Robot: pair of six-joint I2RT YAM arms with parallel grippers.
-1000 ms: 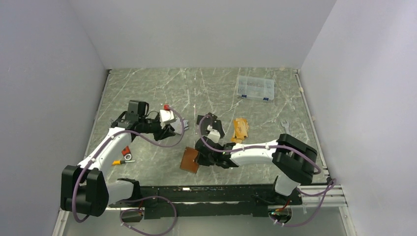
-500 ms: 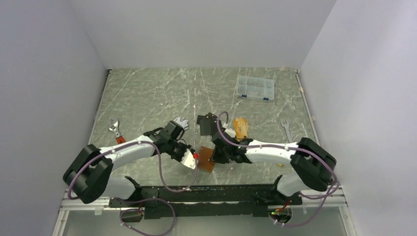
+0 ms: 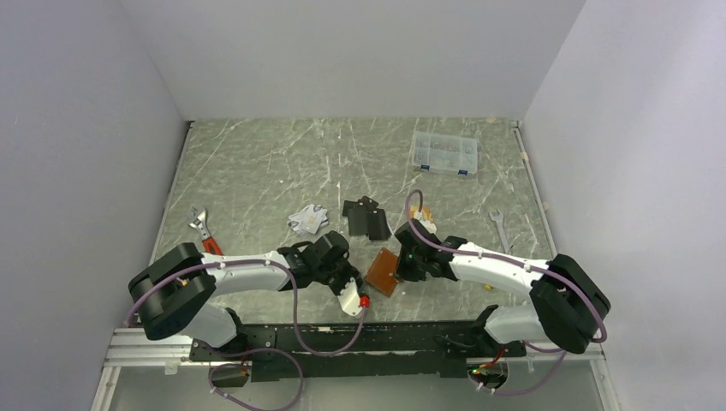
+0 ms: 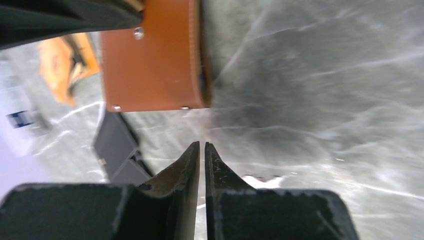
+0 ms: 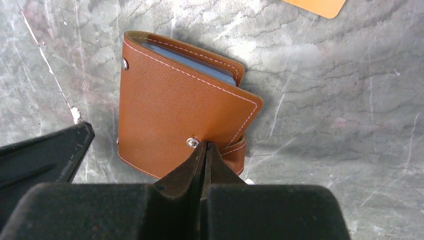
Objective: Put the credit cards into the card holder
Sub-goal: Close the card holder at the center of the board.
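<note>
The holder (image 3: 383, 272) is lying folded near the middle of the desk's (image 3: 257, 171) near edge. The right claw (image 5: 202, 145) is pinching its flap beside the snap, fingers pressed together on the leather. The left claw (image 4: 201, 146) is hovering just beside the holder, its fingers almost touching and gripping nothing. Black cards (image 3: 365, 218), silver cards (image 3: 308, 219) and orange cards (image 5: 317, 6) are lying farther back, toward the desk's middle.

Orange-gold cards (image 4: 55, 70) blurred, half-hidden
</note>
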